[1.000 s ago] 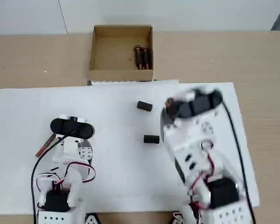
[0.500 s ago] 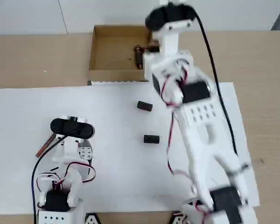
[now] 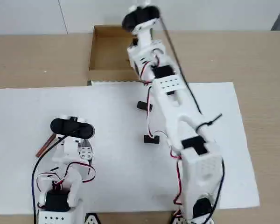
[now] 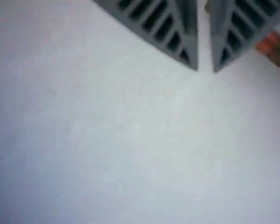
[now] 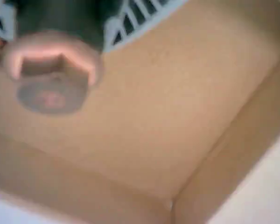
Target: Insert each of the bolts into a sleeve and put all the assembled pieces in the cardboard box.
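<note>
Pale wood forms the tabletop [image 3: 32, 56], and a white paper sheet [image 3: 112, 177] is spread over its near half. Toward the near left corner a copper-coloured bolt [image 3: 45, 145] is laid slantwise on the sheet, just beside the left arm [image 3: 67, 154]. The left jaws are drawn almost together above the paper, with only a slit between them and nothing grasped; the bolt's end is seen close to their tips. The bolt is judged light, stiff and smooth, and likely to roll on its round shank. It is best taken across the middle of the shank, with the tip left free for insertion.

At the middle of the far edge the cardboard box [image 3: 109, 53] is set, open at the top. On the middle of the sheet a far sleeve [image 3: 141, 105] and a near sleeve [image 3: 150, 139], both black, are laid apart from each other; no bolt is seen projecting from either. They are judged rigid and light, and should be gripped across the outer wall so that the bore is kept clear.

The right arm [image 3: 177, 107] is stretched out over the box. The right jaws are clenched on an assembled piece [image 5: 51, 70], a dark sleeve with a bolt head at its end, held above the box floor.
</note>
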Motion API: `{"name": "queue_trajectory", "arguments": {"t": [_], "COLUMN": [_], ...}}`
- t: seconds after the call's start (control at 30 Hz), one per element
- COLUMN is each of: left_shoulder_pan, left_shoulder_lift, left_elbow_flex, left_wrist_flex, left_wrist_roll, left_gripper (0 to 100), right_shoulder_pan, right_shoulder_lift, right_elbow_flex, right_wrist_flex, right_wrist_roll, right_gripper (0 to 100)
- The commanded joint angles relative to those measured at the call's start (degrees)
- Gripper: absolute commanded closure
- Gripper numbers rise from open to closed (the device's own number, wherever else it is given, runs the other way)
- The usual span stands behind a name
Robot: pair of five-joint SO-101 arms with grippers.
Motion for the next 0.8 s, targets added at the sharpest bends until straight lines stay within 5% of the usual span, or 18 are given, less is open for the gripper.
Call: {"name": "queue_trajectory", "arguments": {"t": [0.0,0.33,0.53,0.77], "left_shoulder_pan": [-0.2,-0.2,-0.2,-0.2], "left_shoulder_lift": [-0.7,-0.7,-0.7,-0.7], "left_elbow_flex": [-0.3,-0.3,-0.3,-0.3], "left_wrist_flex": [-1.7,-1.7,-1.7,-1.7], "left_wrist_roll": [0.0,0.0,0.0,0.0], "left_gripper": [99,99,99,99], "right_shoulder_pan": [-1.2,-4.4,-5.6,-5.8], "right_shoulder_lift": [4.1,10.9,10.9,10.8], "right_elbow_flex": [-5.5,-6.0,-6.0,-9.1], "right_wrist_flex": [-5.8,-7.9,-0.4,3.6], "right_wrist_roll": [5.6,13.2,13.2,12.9], "right_gripper": [99.5,97.8,79.4,88.6]}}
